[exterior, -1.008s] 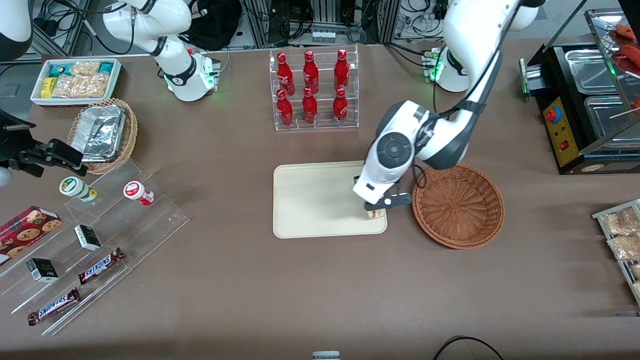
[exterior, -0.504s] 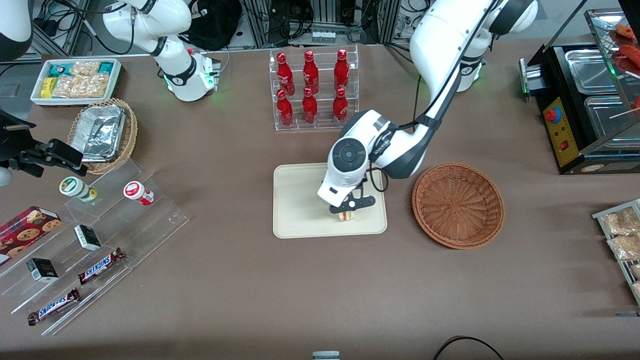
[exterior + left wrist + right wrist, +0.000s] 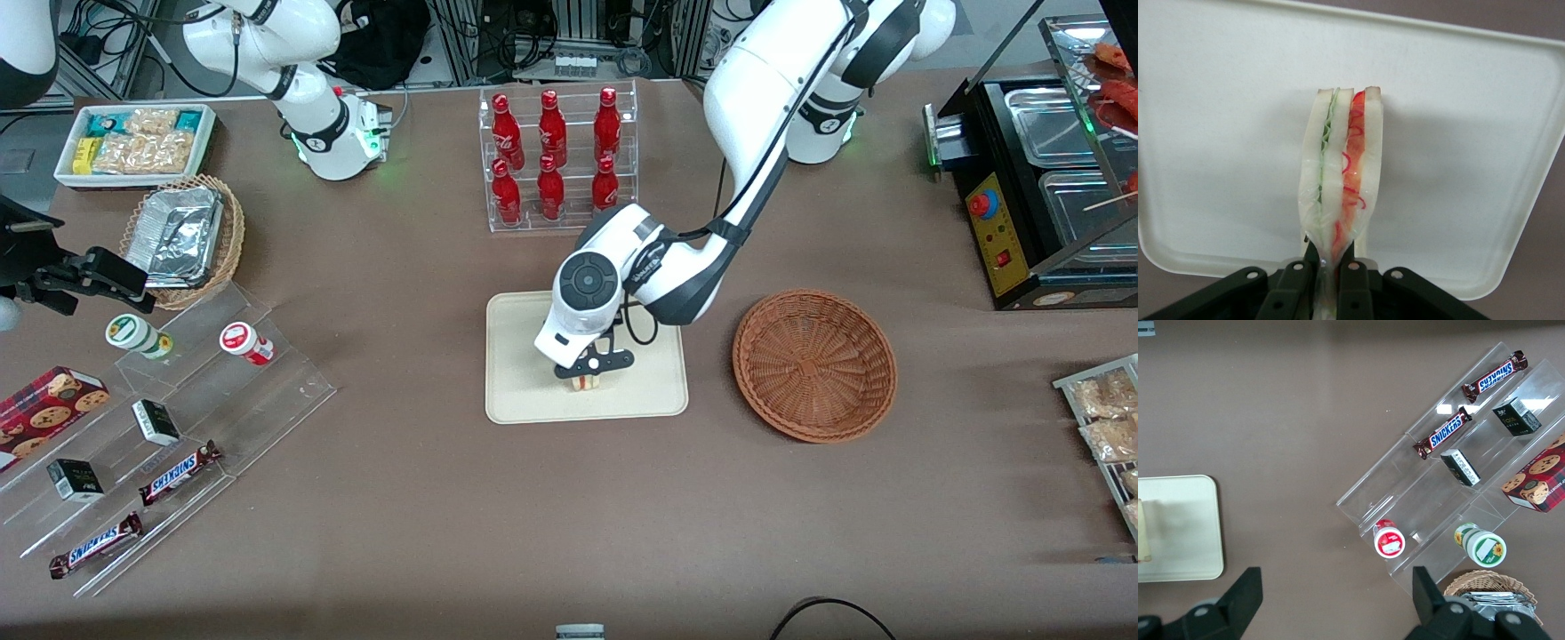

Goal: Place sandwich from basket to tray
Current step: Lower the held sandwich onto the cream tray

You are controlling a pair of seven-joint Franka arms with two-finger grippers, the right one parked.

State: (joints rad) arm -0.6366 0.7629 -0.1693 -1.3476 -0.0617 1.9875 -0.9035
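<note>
The sandwich (image 3: 1341, 180), a wrapped wedge of white bread with green and red filling, is pinched at its narrow end by my gripper (image 3: 1332, 257), which is shut on it. In the front view the gripper (image 3: 587, 372) holds the sandwich (image 3: 585, 383) over the cream tray (image 3: 524, 356), near the tray's edge nearest the front camera. I cannot tell whether the sandwich touches the tray (image 3: 1218, 147). The reddish-brown wicker basket (image 3: 814, 364) stands beside the tray, toward the working arm's end, with nothing in it. An edge of the sandwich (image 3: 1143, 532) shows on the tray (image 3: 1185, 527) in the right wrist view.
A clear rack of red bottles (image 3: 556, 156) stands farther from the front camera than the tray. Toward the parked arm's end are an acrylic stand with snack bars (image 3: 178, 471), a tan basket of foil containers (image 3: 182, 238) and a white bin of packets (image 3: 133, 142). A black warmer (image 3: 1040, 178) sits past the basket.
My gripper has carried the sandwich from the tray's basket-side corner sideways over the tray, toward the parked arm's end. The basket has stayed where it was.
</note>
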